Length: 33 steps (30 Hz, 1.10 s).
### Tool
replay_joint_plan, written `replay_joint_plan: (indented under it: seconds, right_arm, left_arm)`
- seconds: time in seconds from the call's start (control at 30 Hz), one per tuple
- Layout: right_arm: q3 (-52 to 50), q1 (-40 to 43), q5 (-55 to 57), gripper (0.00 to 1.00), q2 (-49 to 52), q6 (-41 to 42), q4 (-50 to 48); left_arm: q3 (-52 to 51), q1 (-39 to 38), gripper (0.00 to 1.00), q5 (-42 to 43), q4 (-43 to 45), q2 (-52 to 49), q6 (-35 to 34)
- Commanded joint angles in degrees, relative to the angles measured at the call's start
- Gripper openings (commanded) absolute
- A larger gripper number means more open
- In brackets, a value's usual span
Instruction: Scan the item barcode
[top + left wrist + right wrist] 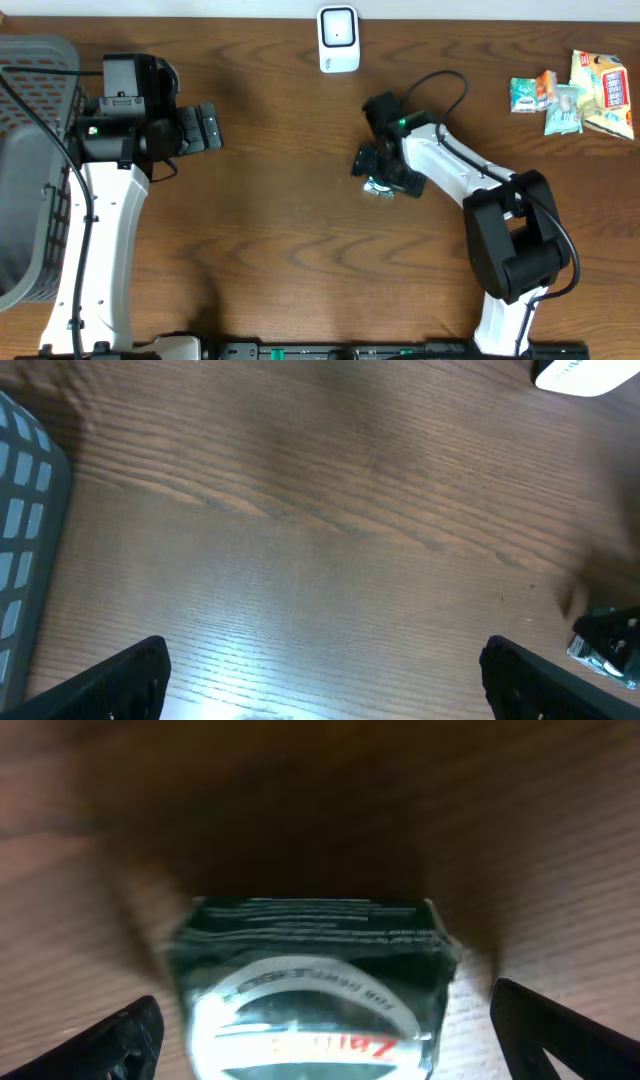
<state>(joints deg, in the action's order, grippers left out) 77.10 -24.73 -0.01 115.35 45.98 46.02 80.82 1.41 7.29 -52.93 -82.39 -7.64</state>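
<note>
The item is a small dark green packet with a white oval label and red lettering, lying flat on the wooden table. My right gripper hangs low over it, open, with one finger on each side and a gap to both. From overhead the packet peeks out under the right gripper. The white barcode scanner stands at the table's far edge. My left gripper hovers at the left, open, with only bare wood between its fingers.
A grey plastic basket fills the left edge, and its wall shows in the left wrist view. Several snack packets lie at the far right. The scanner's corner appears top right in the left wrist view.
</note>
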Motion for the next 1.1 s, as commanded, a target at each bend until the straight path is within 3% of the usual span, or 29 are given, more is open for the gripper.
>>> replay_joint_plan:
  seconds: [0.0, 0.13, 0.27, 0.57, 1.07]
  right_arm:
    - [-2.3, -0.5, 0.9, 0.97, 0.1, -0.6, -1.6]
    - [-3.3, -0.5, 0.9, 0.92, 0.1, -0.7, -3.1]
    - [-4.2, -0.7, 0.9, 0.77, 0.1, -0.7, -4.3]
    - [-4.1, -0.8, -3.4, 0.58, 0.1, -0.7, -4.2]
    - [3.3, 0.5, -5.0, 0.57, -0.7, -5.1, 0.0]
  left_arm:
    - [0.1, 0.2, 0.98, -0.5, -0.2, 0.0, 0.1]
    - [0.1, 0.2, 0.98, -0.5, -0.2, 0.0, 0.1]
    - [0.1, 0.2, 0.97, -0.5, -0.2, 0.0, 0.1]
    - [0.1, 0.2, 0.98, -0.5, -0.2, 0.0, 0.1]
    - [0.1, 0.2, 0.98, -0.5, -0.2, 0.0, 0.1]
